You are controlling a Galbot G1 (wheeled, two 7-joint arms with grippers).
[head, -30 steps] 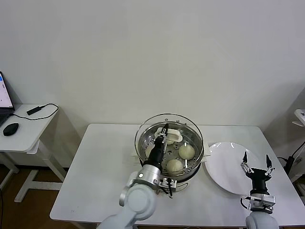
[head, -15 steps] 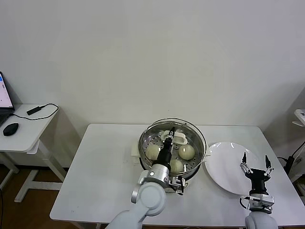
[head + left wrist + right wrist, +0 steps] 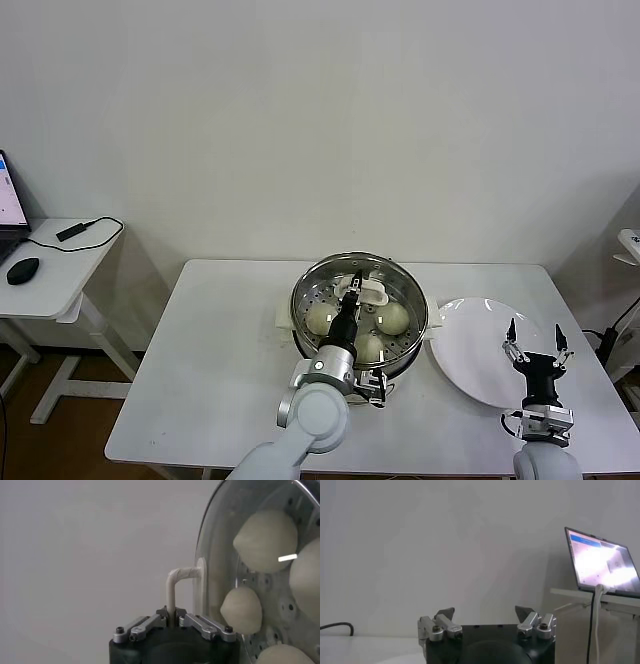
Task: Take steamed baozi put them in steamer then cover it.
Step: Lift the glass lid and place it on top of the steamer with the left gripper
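Observation:
The steel steamer (image 3: 408, 345) stands mid-table. Over its mouth lies a round glass lid (image 3: 400, 282), and through the glass I see four baozi (image 3: 319, 318) (image 3: 391, 317) (image 3: 368, 347) on the perforated tray. My left gripper (image 3: 352, 290) is shut on the lid's white handle (image 3: 368, 291). In the left wrist view the gripper (image 3: 171, 617) pinches the handle's white bar (image 3: 171, 587), with the lid (image 3: 210, 545) and baozi (image 3: 265, 540) behind it. My right gripper (image 3: 537, 340) hangs open and empty over the right side of the white plate (image 3: 470, 345); the right wrist view shows its fingers (image 3: 484, 614) wide apart.
The plate sits just right of the steamer and holds nothing. A small side table (image 3: 50, 270) at the far left carries a mouse (image 3: 22, 270) and a cable. The right wrist view shows a laptop (image 3: 602, 562) on a stand.
The lid, held by my left gripper, has shifted right and come down from a tilted, offset pose to sit centred over the steamer. The right arm has stayed put.

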